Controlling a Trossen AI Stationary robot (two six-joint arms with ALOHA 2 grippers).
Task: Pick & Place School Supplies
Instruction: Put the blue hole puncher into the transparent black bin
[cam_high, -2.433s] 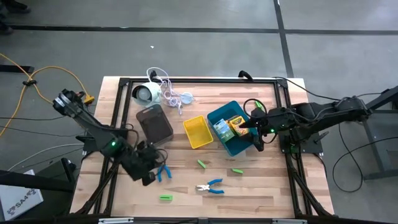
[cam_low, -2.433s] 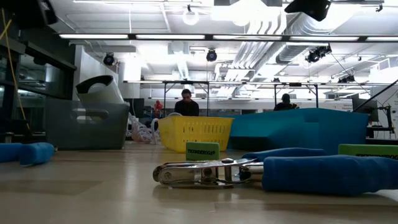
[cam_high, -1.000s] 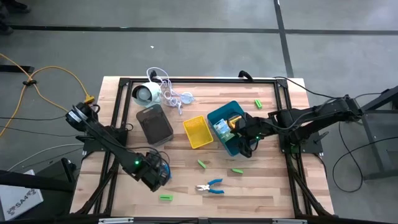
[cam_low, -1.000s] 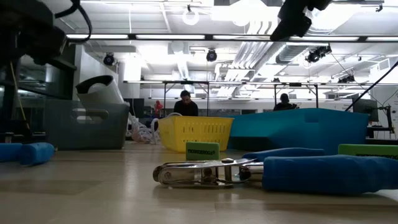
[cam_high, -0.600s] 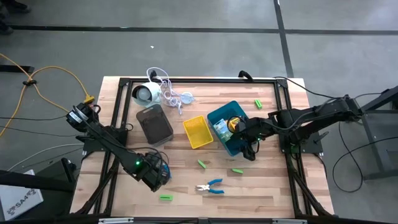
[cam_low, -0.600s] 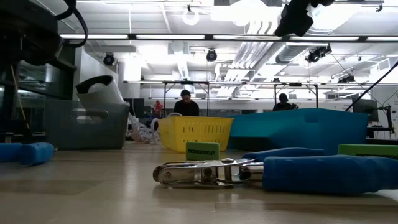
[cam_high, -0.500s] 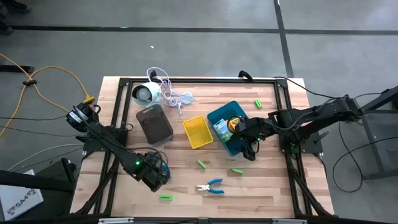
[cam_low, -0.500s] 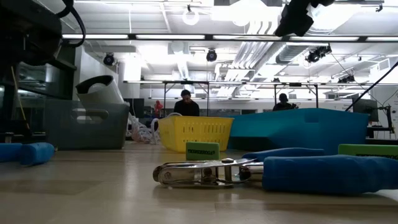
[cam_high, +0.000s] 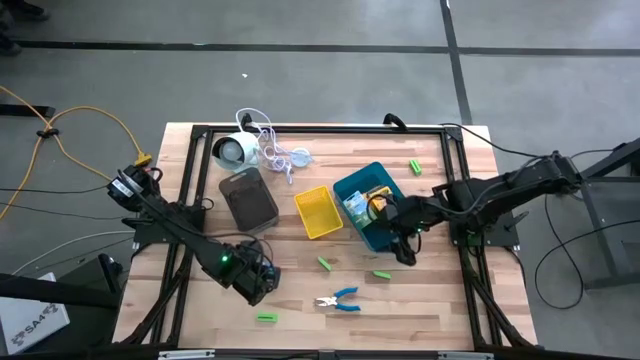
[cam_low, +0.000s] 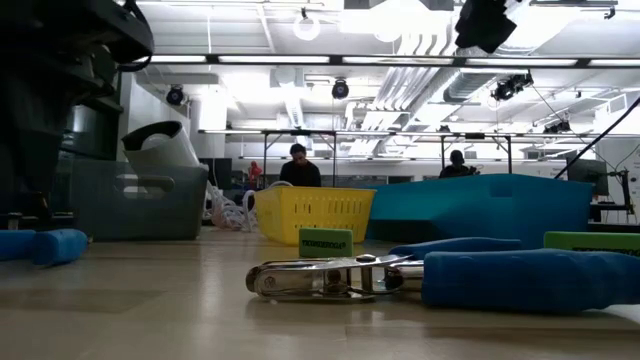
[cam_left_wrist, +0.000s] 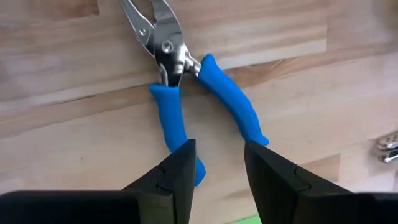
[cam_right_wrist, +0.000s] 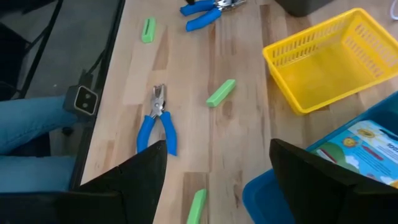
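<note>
- Near edge of table (cam_high: 300, 335): green block (cam_high: 265, 317) and blue-handled pliers (cam_high: 340, 299) lie loose on the wood, not yet sorted. In low view these pliers fill the foreground.
- L gripper (cam_high: 255, 280) sits low over second pliers (cam_left_wrist: 186, 87), near the table's left-front part. L wrist view: fingers parted, tips astride the blue handles, no contact visible; pliers flat on wood. Judged: pick not made yet.
- Mid table: two more green blocks (cam_high: 325, 263) and (cam_high: 381, 273) loose, betw. pliers and trays.
- R gripper (cam_high: 405, 245) hovers just past near corner of blue tray (cam_high: 392, 230), fingers spread wide, nothing betw. them in R wrist view.
- Blue tray holds printed boxes (cam_high: 357, 205), green and yellow-orange: the only supplies that look placed. Yellow tray (cam_high: 318, 212) looks bare inside; grey tray (cam_high: 248, 198) dark, contents n/a to tell.
- Far side: one green block (cam_high: 414, 166) loose nr far right; white round device (cam_high: 232, 150) w/ cord at far left.
- Progress, est.: early to middle; boxes in, two pliers + four blocks left.
- Hidden/unclear: L pliers mostly covered by L gripper in high view; handle ends cut by the fingers in wrist view. Print on boxes illegible. Low view: arms only dark shapes at top; two persons far behind, small.
</note>
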